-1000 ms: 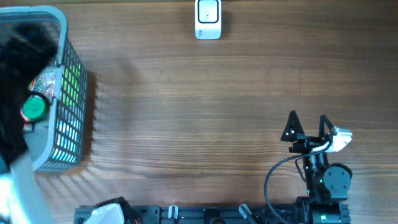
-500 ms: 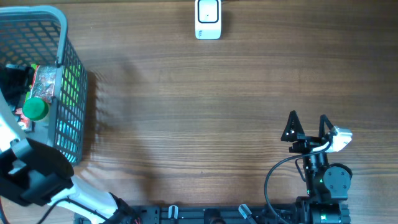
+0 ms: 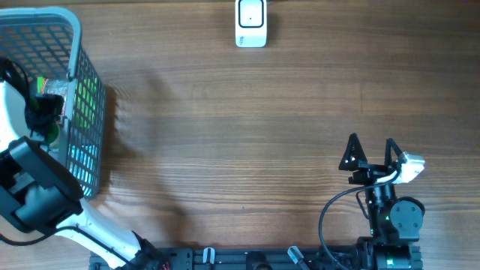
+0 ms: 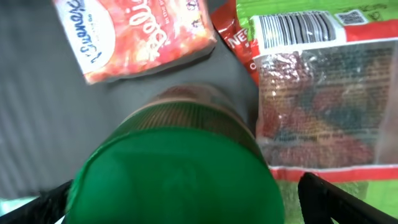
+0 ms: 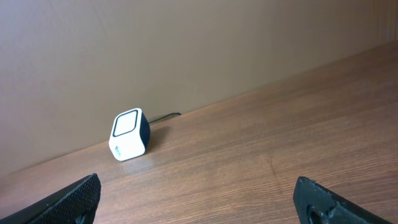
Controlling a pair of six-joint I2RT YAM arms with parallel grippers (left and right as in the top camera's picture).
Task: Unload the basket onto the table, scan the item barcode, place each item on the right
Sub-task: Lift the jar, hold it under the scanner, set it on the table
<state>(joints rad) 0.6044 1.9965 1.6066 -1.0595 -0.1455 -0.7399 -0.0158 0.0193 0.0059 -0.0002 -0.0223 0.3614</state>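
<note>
Wooden table [image 3: 247, 120] carries little: a grey basket [image 3: 82, 90] at the far left edge and a small white scanner [image 3: 250, 22] at the far rim, its window facing up and its cable leading off the back. The two are well apart.

Left arm: reaching down into the basket. The left gripper [image 4: 189, 198] hangs directly over a green-lidded jar [image 4: 180, 168], which stands upright among the packets. The jaws stand wide, one black fingertip showing on each side of the lid. No contact is visible; nothing is held. The centring suggests that this jar is the item chosen for scanning, and that the wide spread is there to clear the lid before closing.

Other basket contents: a red-and-white pouch [image 4: 140, 34] lies flat beyond the jar, and a clear bag [image 4: 317, 106] lies just beside it on the right, its own printed code [image 4: 295, 28] face up. The jar's code is not visible from above, so its position cannot be confirmed.

Right arm: parked at the near right corner. The right gripper [image 3: 370, 146] is spread wide and empty, pointing to the right of the scanner, well clear of the work.

Assessment: pick not yet made; lift, carry and presentation to the scanner all outstanding. The lid may slip in a shallow grip.
</note>
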